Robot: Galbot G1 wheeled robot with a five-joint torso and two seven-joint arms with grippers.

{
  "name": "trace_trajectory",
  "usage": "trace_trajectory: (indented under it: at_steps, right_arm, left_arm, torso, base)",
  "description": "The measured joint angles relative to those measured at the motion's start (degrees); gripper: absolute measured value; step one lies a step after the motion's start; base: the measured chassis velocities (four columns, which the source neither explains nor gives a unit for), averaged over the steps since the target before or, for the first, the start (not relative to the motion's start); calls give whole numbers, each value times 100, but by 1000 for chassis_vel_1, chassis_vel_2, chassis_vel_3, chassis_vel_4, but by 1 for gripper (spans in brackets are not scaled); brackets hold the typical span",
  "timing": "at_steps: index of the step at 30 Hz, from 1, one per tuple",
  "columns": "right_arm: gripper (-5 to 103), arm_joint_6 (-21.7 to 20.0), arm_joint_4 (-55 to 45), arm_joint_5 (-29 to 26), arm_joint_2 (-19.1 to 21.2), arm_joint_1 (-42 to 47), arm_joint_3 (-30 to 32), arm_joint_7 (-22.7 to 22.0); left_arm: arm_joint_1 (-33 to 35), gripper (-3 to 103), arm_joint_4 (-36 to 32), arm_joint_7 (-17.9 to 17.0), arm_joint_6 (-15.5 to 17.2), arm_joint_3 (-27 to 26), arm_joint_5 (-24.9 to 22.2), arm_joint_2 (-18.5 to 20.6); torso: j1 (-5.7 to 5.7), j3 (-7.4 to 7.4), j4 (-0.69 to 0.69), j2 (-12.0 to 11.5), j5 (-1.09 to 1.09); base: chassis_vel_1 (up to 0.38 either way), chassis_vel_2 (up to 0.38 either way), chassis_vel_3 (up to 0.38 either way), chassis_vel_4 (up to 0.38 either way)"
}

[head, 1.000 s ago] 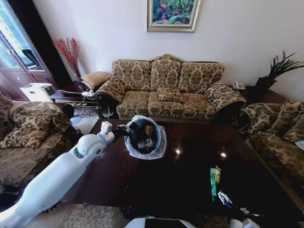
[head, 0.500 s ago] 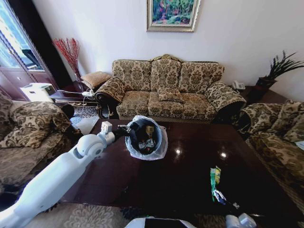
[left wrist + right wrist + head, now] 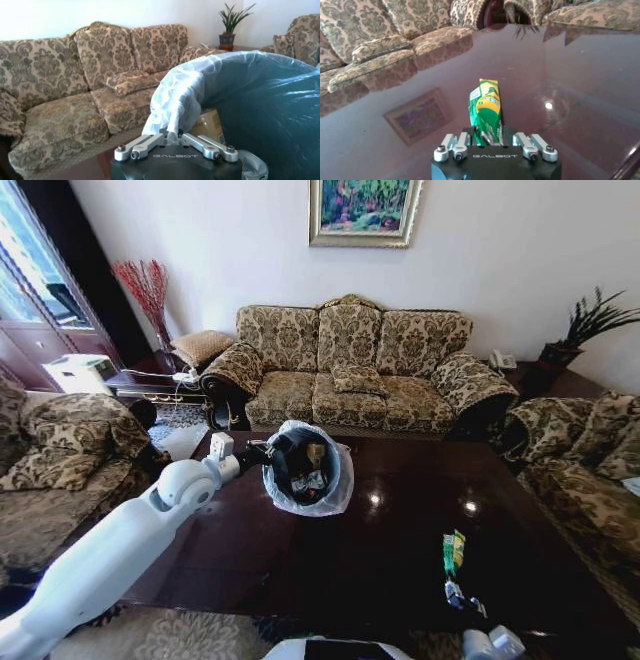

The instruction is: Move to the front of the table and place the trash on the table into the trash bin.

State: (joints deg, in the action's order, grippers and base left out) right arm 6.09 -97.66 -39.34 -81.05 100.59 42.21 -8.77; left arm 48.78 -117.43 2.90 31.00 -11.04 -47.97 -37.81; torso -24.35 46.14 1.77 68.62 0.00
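Head view shows the glossy dark red-brown worktop (image 3: 400, 550), its polished surface mirroring the ceiling lights. The left gripper (image 3: 262, 455) reaches over the worktop's far left part and is clamped on the rim of the trash bin (image 3: 305, 470), a small round black bin lined with a crinkled, translucent whitish bag; small pieces of trash lie inside it. In the left wrist view the gripper's (image 3: 175, 135) metal fingers pinch the bunched plastic liner (image 3: 175, 101) at the bin's edge. Near the worktop's front right, the flat green-yellow wrapper (image 3: 453, 555) lies lengthwise. The right gripper (image 3: 462, 605) is at the wrapper's near end; in the right wrist view its (image 3: 490, 138) fingers are still about half open, closing around that end of the shiny, elongated wrapper (image 3: 487, 103).
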Motion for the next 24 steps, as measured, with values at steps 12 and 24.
trace_trajectory:
  at_steps: [12,24]
  right_arm:
    - [8,241,113,63,-134,-6,24,-127]
    - [0,326,-1569,639,489,-564,851,-379]
  left_arm:
    - [6,0,-2,107,-41,-51,12,80]
    - [-58,0,8,112,-50,-28,-2,56]
  torso:
    - [0,0,0,0,0]
    - [0,0,1,0,1]
  base:
    - [0,0,0,0]
    - [0,0,0,0]
